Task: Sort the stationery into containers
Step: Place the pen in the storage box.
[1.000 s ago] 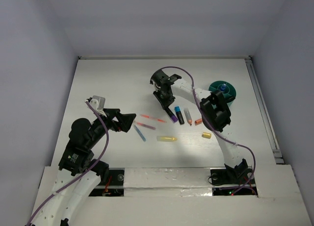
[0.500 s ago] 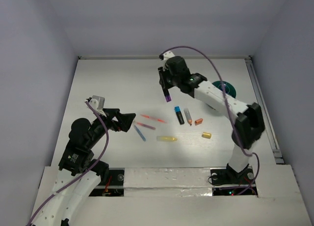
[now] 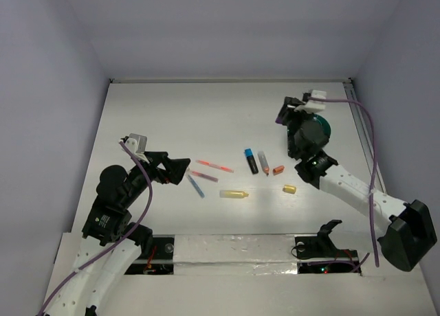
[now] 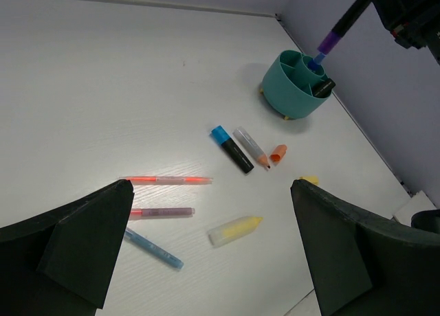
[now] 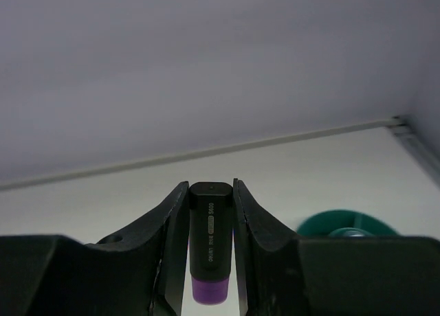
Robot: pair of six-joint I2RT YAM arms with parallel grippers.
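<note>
My right gripper (image 3: 298,126) is shut on a black and purple marker (image 5: 210,247) and holds it upright high up, left of the teal cup (image 3: 320,129). In the left wrist view the marker (image 4: 334,37) hangs tip down in line with the cup (image 4: 292,89), which holds a blue and a black pen. My left gripper (image 3: 180,169) is open and empty, above the pens at mid-table. On the table lie an orange pen (image 4: 167,181), a purple pen (image 4: 161,211), a blue pen (image 4: 153,249), a yellow highlighter (image 4: 235,230), a black and blue marker (image 4: 232,148) and a grey marker (image 4: 251,146).
An orange cap (image 4: 278,152) and a yellow cap (image 4: 309,181) lie right of the markers. The cup stands near the table's right edge rail (image 3: 364,137). Walls enclose the table at the back and sides.
My right arm has swung from mid-table to the right, carrying the purple marker up and toward the cup. The left arm has not moved.
</note>
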